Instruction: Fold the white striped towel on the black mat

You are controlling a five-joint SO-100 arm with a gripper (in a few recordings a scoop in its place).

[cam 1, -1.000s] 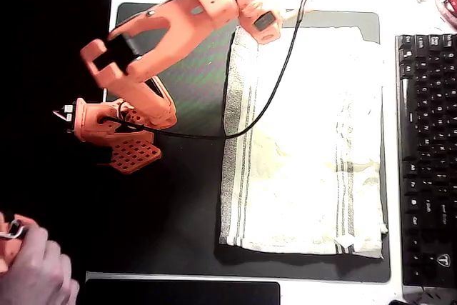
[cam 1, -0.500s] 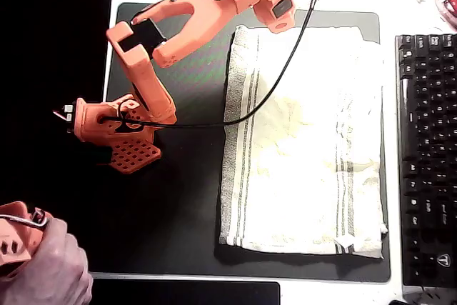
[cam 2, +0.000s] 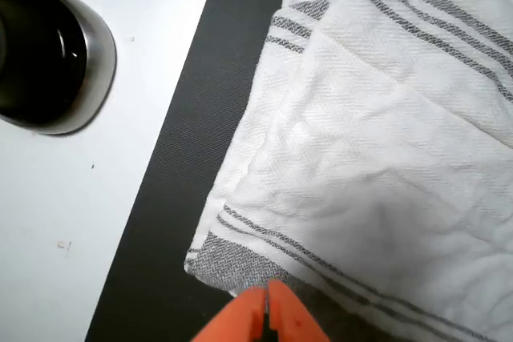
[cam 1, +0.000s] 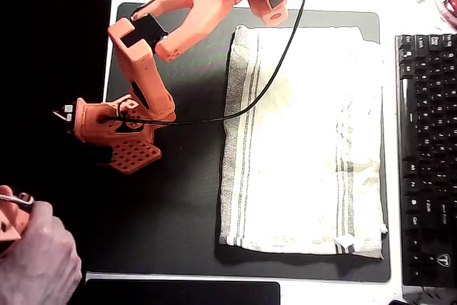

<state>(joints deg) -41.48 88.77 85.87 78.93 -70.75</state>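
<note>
While the orange gripper (cam 2: pixel 265 303) hung just above the near corner of the white striped towel (cam 1: pixel 303 141), its two fingertips were pressed together with no gap and no cloth between them, so nothing had been picked up. The towel lay spread and wrinkled on the right half of the black mat (cam 1: pixel 178 198), with one grey-striped band along its left edge in the overhead view and another near its right edge; its upper left corner sat right beneath the arm's wrist. In the wrist view that corner (cam 2: pixel 210 255) pointed toward the fingertips, with a strip of bare mat (cam 2: pixel 192 150) beside it and a round dark metal-rimmed object (cam 2: pixel 48 58) on the white table beyond. A black cable (cam 1: pixel 275 69) drooped across the towel from the arm's base. A black keyboard (cam 1: pixel 426 155) stood just right of the mat. To do this step well, I judged the jaws had to be opened first, then lowered so one finger slid under the corner's hem and the other came down on top, pinching a single layer close to the tip. A grasp too far inboard would likely bunch the fabric, and the loose cable could drag on the cloth during the fold.
</note>
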